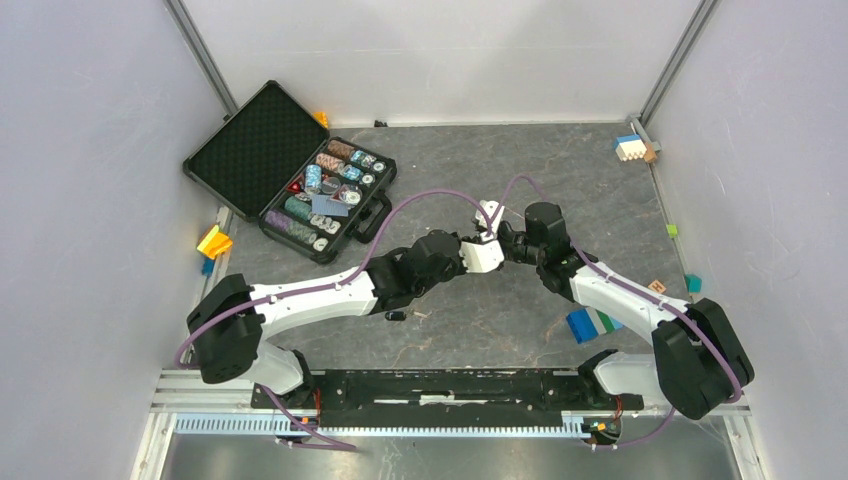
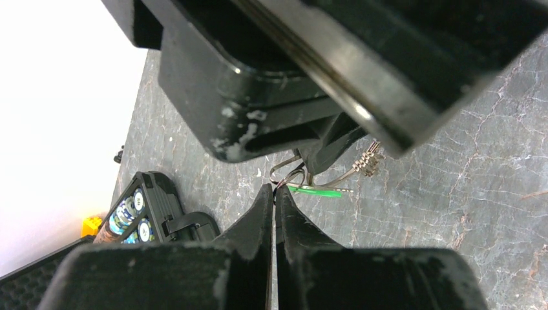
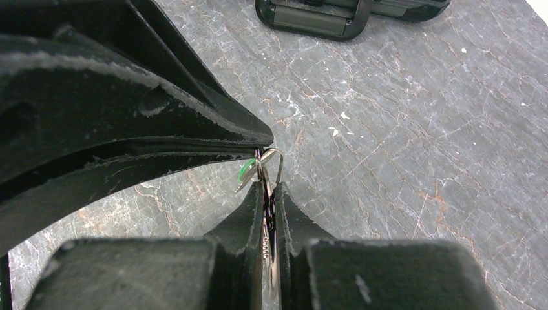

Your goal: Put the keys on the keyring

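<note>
My two grippers meet above the middle of the table. The right gripper (image 3: 269, 187) is shut on the keyring (image 3: 279, 165), whose thin silver wire loops stick out past its tips. In the left wrist view the keyring (image 2: 289, 171) hangs under the right fingers (image 2: 329, 139). The left gripper (image 2: 274, 188) is shut, pinching the green-headed key (image 2: 316, 191) right where it meets the ring. That green key (image 3: 247, 171) shows just under the left fingers (image 3: 194, 129). A small black thing (image 1: 395, 316), apparently the black-headed key, lies on the table under the left arm.
An open black case (image 1: 290, 185) of poker chips stands at the back left, its handle (image 3: 316, 16) toward the grippers. A blue, green and white block (image 1: 590, 322) lies near the right arm. Yellow blocks (image 1: 213, 241) and other small blocks (image 1: 630, 147) sit along the table edges.
</note>
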Controlling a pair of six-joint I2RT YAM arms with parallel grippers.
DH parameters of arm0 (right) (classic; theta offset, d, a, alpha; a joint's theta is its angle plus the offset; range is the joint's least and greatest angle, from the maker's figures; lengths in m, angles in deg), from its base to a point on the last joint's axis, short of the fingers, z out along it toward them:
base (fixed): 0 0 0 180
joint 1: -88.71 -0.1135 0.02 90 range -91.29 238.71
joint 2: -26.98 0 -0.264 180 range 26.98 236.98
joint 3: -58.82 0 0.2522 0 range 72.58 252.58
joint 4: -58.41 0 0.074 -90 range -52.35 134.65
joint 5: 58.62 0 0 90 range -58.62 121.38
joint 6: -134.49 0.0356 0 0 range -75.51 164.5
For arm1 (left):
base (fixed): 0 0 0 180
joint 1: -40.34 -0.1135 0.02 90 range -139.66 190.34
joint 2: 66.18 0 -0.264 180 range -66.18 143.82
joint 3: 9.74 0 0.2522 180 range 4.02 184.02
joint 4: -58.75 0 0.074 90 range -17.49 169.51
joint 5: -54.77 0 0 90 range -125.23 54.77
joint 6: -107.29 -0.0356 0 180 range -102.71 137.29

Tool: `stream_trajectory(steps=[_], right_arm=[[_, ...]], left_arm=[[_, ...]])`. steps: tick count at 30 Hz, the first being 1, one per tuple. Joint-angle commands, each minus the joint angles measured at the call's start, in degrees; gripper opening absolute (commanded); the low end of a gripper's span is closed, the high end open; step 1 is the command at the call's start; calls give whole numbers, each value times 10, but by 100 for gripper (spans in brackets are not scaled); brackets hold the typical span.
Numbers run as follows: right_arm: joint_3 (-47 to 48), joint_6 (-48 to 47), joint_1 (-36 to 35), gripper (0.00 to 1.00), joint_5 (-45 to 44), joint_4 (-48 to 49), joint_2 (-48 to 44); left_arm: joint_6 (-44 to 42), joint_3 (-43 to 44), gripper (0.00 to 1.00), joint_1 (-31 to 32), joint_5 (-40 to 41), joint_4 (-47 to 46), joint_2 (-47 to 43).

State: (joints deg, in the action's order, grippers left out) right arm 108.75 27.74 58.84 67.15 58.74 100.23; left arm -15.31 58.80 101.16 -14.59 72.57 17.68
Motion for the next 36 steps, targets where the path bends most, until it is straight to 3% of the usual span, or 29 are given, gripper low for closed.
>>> stream_trajectory(steps=[1,23,36], right_arm=[[0,7,-9,0,51,-27,3],[3,8,-9,0,38,-30,6],[3,7,0,0,26,-31,4]], left_arm=[[14,6,2,-24,68,-75,-13],[19,-6,2,-38,88,-82,-26],[22,-34,2,-47,16,-20,-71]])
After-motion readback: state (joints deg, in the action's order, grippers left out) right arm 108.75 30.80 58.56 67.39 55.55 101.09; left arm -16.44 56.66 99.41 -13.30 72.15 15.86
